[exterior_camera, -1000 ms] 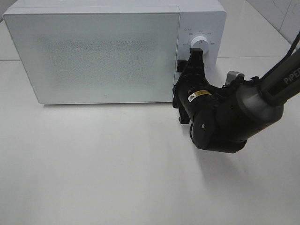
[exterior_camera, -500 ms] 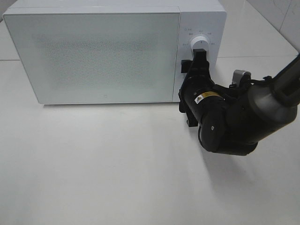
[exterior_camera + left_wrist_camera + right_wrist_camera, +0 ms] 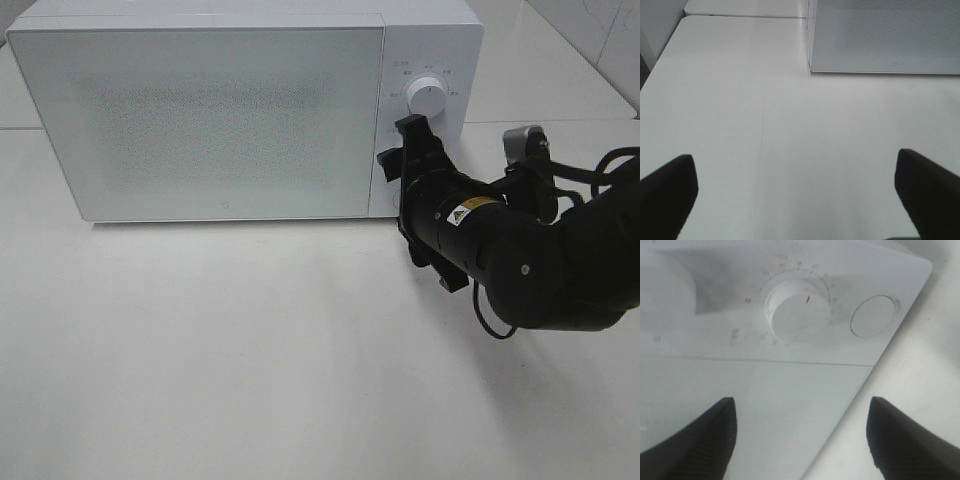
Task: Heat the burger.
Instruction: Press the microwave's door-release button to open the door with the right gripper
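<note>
The right gripper (image 3: 398, 146) hung just in front of the white microwave's (image 3: 430, 25) control panel, below the timer dial (image 3: 428, 97). Its 2 fingers were spread with nothing between them. The left gripper (image 3: 795, 195) hovered over the white table (image 3: 765, 125), fingers wide apart and empty. The microwave door (image 3: 200, 120) was shut, and the burger could not be seen in any view.

High camera looked down on microwave (image 3: 210, 110) and counter (image 3: 250, 380); right wrist view hugged the dial (image 3: 797, 315), left wrist skimmed the counter.
</note>
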